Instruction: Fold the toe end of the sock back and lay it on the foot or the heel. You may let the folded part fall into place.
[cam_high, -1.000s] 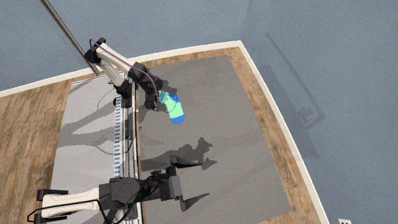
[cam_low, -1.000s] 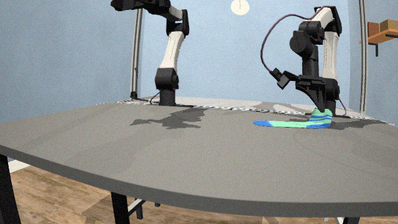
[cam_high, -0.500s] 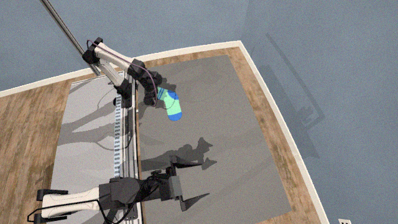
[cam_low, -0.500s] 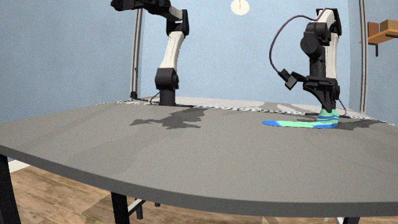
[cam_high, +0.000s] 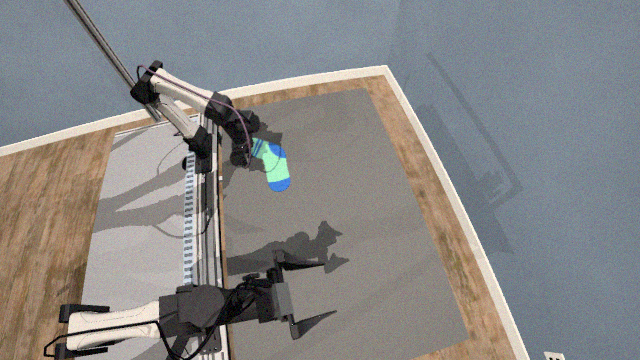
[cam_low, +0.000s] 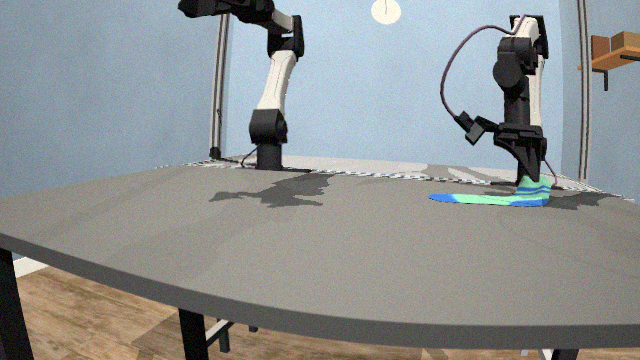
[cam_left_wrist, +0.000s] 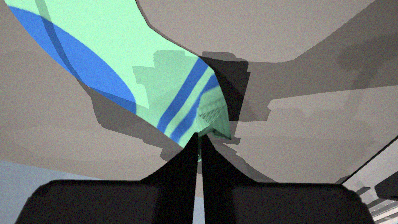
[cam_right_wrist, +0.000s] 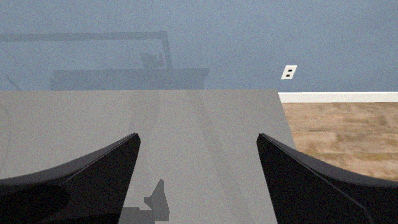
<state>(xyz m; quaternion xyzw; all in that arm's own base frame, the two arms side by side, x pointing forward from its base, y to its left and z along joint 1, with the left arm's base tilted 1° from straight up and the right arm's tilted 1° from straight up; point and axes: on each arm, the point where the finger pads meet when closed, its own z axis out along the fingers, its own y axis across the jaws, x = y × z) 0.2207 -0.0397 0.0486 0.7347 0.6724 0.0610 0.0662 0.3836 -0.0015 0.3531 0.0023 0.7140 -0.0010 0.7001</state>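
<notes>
You're seeing cream links and black joints on both arms; the left arm (cam_high: 180, 91) (cam_low: 535, 95) is sporting a mauve cable (cam_high: 245, 120) (cam_low: 441, 90), the right arm (cam_high: 120, 319) (cam_low: 276, 80) is wearing black cables (cam_high: 163, 339). Black fingers (cam_high: 307, 325) (cam_low: 527, 160) are tapering.

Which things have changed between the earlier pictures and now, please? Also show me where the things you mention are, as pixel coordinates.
The left pincer (cam_high: 245, 156) (cam_low: 534, 179) (cam_left_wrist: 200, 135) and the sock (cam_high: 276, 166) (cam_low: 482, 199) (cam_left_wrist: 100, 45) have moved together: left and slightly up in the top view, to the right in the exterior view. Nothing was newly grasped or released; the left pincer still holds the raised cuff (cam_high: 258, 148) (cam_low: 534, 187) (cam_left_wrist: 187, 100). The right pincer (cam_high: 330, 288) (cam_right_wrist: 198, 136) stayed open and in place, and the toe is still unfolded.
</notes>
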